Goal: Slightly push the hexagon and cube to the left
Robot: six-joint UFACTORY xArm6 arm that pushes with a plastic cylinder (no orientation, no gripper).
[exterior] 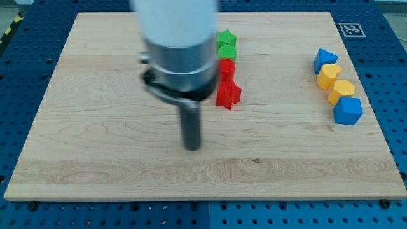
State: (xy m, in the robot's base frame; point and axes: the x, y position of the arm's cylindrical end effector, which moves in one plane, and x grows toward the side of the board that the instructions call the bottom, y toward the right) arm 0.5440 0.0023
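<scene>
Camera view: my tip (192,147) rests bare on the board (95,159), holding nothing, well left of the yellow hexagon (341,90) and blue cube (348,111).

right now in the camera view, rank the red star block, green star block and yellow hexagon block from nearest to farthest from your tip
1. Red star block: just up and right of my tip.
2. Green star block: farther up, at the top of the red-green column.
3. Yellow hexagon block: far on the view's right, between the blue blocks.
</scene>
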